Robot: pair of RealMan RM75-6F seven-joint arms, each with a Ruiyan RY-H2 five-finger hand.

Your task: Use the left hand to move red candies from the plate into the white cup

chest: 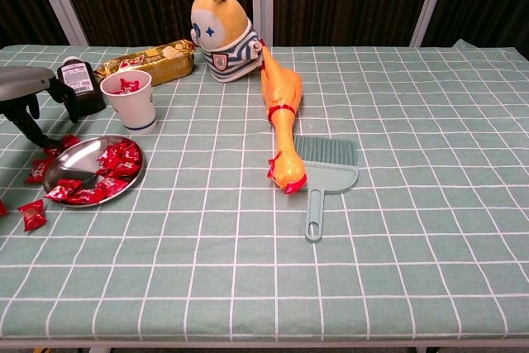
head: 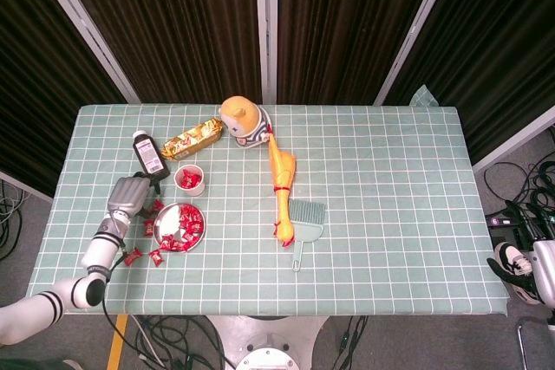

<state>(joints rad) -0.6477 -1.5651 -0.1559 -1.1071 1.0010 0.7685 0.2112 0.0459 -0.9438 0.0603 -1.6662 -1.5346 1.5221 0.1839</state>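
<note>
Light, crinkly, slippery-wrapped red candies point(chest: 107, 173) on the plate point(chest: 62, 164), probably best pinched across the body; left hand point(chest: 33, 93) beside it, fingers apart, empty.

On the bench point(head: 390, 214) we see a plush toy point(head: 240, 120), rubber chicken point(head: 281, 181), dustpan point(head: 304, 218), dark bottle point(head: 147, 155) and gold snack pack point(head: 192, 139).

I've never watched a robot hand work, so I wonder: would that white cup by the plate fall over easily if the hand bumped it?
Probably fairly easily. The white cup looks like thin paper, taller than wide and narrower at the base, so likely light and tippy. The few red candies inside add little weight. The left hand hovers close beside it, so a nudge might slide or topple it.
</note>
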